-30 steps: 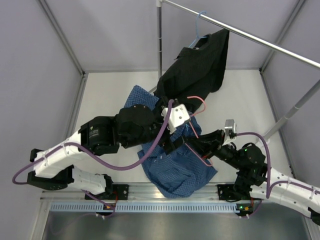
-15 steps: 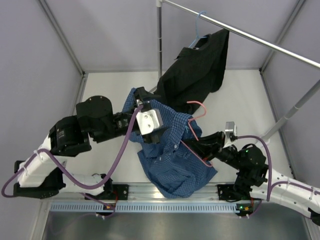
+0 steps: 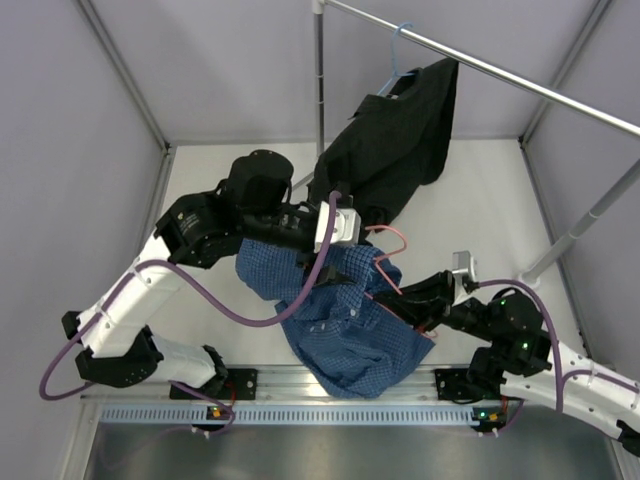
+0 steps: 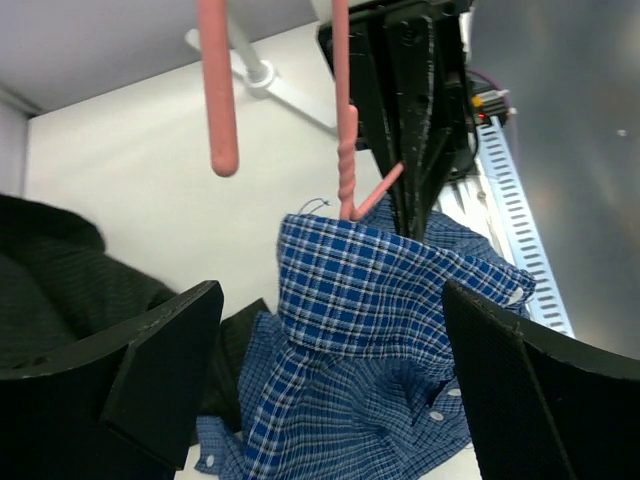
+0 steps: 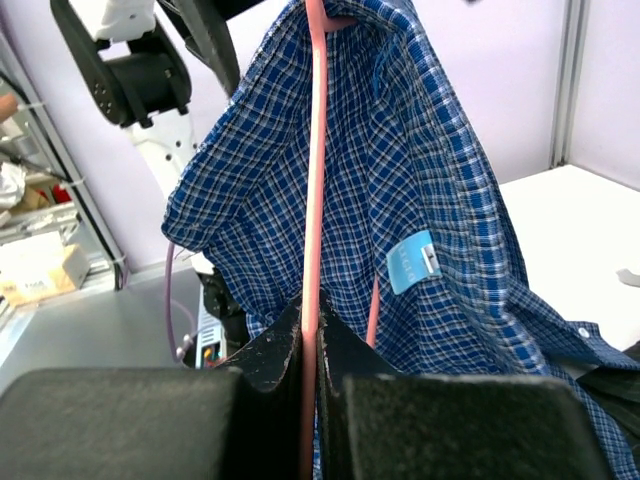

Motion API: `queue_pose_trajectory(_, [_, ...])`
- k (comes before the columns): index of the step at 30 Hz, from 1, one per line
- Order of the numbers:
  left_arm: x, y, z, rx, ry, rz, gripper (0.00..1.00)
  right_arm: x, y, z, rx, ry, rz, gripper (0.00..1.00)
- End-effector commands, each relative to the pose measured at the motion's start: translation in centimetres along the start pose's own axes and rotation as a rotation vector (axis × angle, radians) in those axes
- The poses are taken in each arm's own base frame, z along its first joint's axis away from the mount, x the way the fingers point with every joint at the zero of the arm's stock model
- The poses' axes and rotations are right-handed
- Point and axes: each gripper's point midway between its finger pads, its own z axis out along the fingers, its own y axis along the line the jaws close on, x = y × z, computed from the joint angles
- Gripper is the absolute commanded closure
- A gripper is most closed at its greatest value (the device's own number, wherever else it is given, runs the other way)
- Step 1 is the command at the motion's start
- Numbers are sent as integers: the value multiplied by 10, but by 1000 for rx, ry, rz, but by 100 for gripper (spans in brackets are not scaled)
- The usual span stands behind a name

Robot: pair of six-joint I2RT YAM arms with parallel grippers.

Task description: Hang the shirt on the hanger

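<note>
Label [image 5: 413, 262] on shirt [image 5: 250, 190]: print illegible

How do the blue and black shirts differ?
The blue checked shirt drapes over a pink wire hanger clamped in the right claw; the black long-sleeved shirt hangs from a light blue hanger on the metal rail. The blue shirt is checked, the black looks near-uniform. Both are on hangers.

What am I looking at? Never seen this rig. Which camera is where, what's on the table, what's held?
Two robot arms, left and right, bolted to a white table. One picture looks down from overhead; the other two come from wrist cameras. The right gripper is shut on a thin pink wire hanger, with a blue checked button-up shirt draped over it. The left gripper is open, holding nothing, pointed at the shirt. Behind, a black shirt hangs from a light blue hanger on a metal rail.
</note>
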Motion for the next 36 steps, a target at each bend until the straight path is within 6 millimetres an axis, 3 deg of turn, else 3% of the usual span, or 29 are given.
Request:
queue_pose_trajectory(1, [-7, -25, 1, 143, -48, -36, 7, -32, 19, -1, -73, -52, -56, 100])
queue_pose_trajectory(5, [2, -20, 3, 126, -26, -58, 19, -33, 25, -3, -110, -61, -70, 100])
queue_pose_trajectory(16, [8, -31, 4, 190, -36, -140, 31, -34, 34, -8, -168, -75, -118, 100])
queue_pose_trajectory(19, [9, -35, 7, 219, -40, -156, 40, -36, 37, -8, -184, -76, -128, 100])
queue_pose_trajectory(21, [8, -36, 7, 231, -47, -158, 41, -35, 37, -5, -184, -59, -133, 100])
queue_pose_trajectory(29, [7, -39, 6, 242, -53, -156, 100, -34, 36, -3, -183, -51, -147, 100])
queue_pose_trajectory(36, [21, -41, 9, 238, -24, -155, 100, -46, 34, -11, -155, -87, -163, 100])
